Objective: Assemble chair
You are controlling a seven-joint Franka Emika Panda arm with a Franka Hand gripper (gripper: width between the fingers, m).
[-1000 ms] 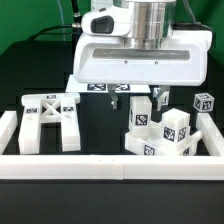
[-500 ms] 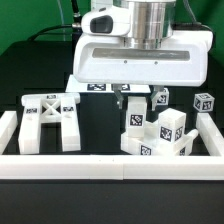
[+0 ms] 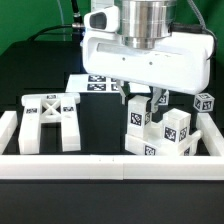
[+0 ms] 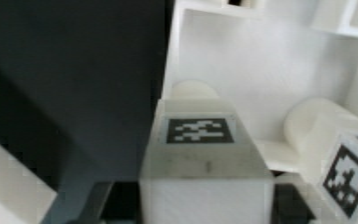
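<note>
My gripper (image 3: 141, 101) hangs over the cluster of white tagged chair parts (image 3: 168, 136) at the exterior view's right. Its fingers (image 3: 127, 101) straddle an upright white block (image 3: 138, 120) with a tag on its face. In the wrist view this block (image 4: 201, 120) fills the space between my jaws, and the gripper (image 4: 202, 208) looks shut on it. The block still stands against the other parts. The X-braced frame (image 3: 50, 118) lies flat at the exterior view's left. A small tagged cube (image 3: 205, 103) stands at the far right.
White border rails run along the front (image 3: 100, 166), the left (image 3: 8, 128) and the right (image 3: 213, 132). The marker board (image 3: 98, 83) lies behind the gripper. More white parts (image 4: 318, 125) crowd beside the held block in the wrist view.
The gripper closed on the upright block, then shifted to the exterior view's right and tilted. The block and the neighbouring parts shifted slightly.
</note>
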